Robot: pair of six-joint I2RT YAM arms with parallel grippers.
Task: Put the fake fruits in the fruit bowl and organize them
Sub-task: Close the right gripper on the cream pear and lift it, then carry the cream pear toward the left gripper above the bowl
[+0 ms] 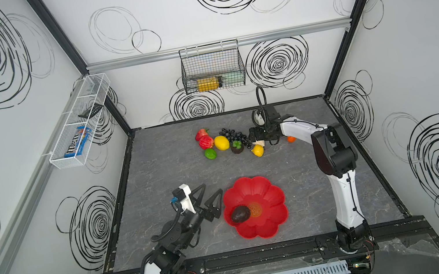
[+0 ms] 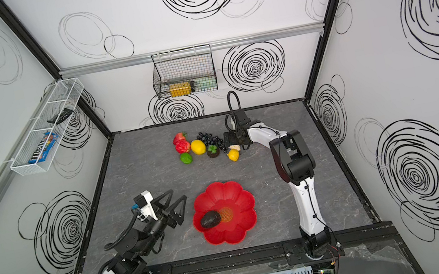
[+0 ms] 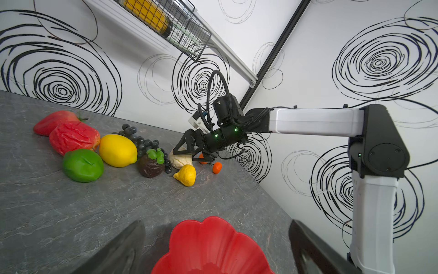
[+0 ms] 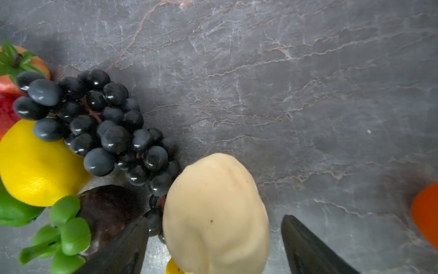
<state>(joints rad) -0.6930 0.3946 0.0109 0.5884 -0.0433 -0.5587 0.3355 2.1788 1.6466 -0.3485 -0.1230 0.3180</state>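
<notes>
In both top views your left gripper (image 1: 212, 188) hangs wide open and empty just beside the fruit bowl (image 1: 274, 195), on its side toward the left edge of the desk (image 1: 159, 185). The bowl stands near the front edge, and only the avocado (image 1: 240, 214) lies in it. Your right gripper (image 1: 255, 137) is low near the back edge, over the beige lumpy fruit (image 1: 259, 143). Close around that fruit you have the grapes (image 1: 233, 133), the mangosteen (image 1: 237, 147) and a small lemon (image 1: 258, 150). An orange (image 1: 291, 139) lies just beside the arm. Farther left lie the big lemon (image 1: 221, 142), the lime (image 1: 210, 154), the red apple (image 1: 206, 142) and the strawberry (image 1: 201, 133).

In the left wrist view a second orange (image 3: 202, 158) shows, half hidden behind the right gripper.

In the right wrist view the jaws stand open on both sides of the beige lumpy fruit, and the fingers (image 4: 305, 246) do not touch it. The grapes press against it on one side, and one finger covers part of the mangosteen.

The desk is grey with pale veins, and the walls (image 1: 425, 46) are white with black spirals. A black wire basket (image 1: 211, 63) on the back wall holds a yellow container (image 1: 207, 84). A white mesh basket (image 1: 70, 162) on the left wall holds a blue candy packet (image 1: 77, 141).
</notes>
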